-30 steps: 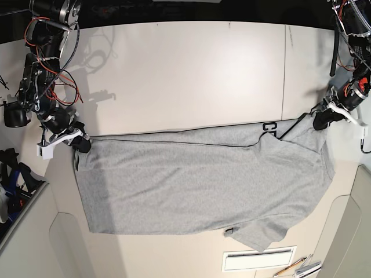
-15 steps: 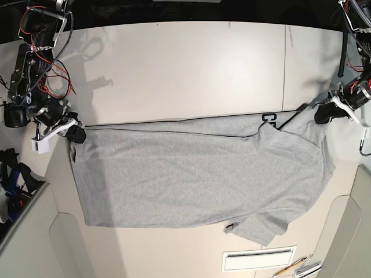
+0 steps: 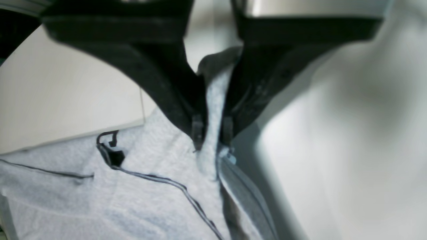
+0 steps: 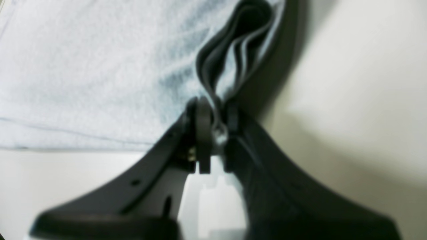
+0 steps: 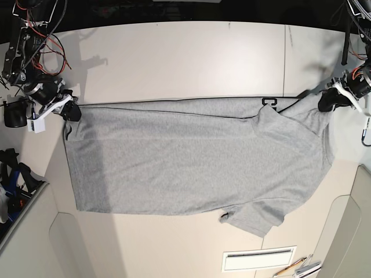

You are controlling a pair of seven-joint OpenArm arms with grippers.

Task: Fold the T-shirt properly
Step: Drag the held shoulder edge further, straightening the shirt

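The grey T-shirt (image 5: 191, 162) is stretched across the table, plain side up, with a bit of black lettering (image 5: 270, 102) showing at its far edge. My left gripper (image 5: 328, 102) is shut on the shirt's right far corner; the left wrist view shows cloth (image 3: 213, 113) pinched between the fingers (image 3: 197, 128). My right gripper (image 5: 71, 113) is shut on the left far corner; the right wrist view shows folded hem (image 4: 230, 56) clamped between the fingertips (image 4: 202, 130). A sleeve (image 5: 258, 217) lies at the near right.
The white table (image 5: 185, 58) extends behind the shirt. A white slotted panel (image 5: 258, 259) and pens (image 5: 293, 267) lie at the near edge. Grey bins sit at the near left (image 5: 23, 231) and near right (image 5: 353, 231). Cables hang off both arms.
Both grippers have moved away from the near edge and outward, dragging the shirt's far edge farther up the table and pulling it tauter. Both stay shut on the cloth.
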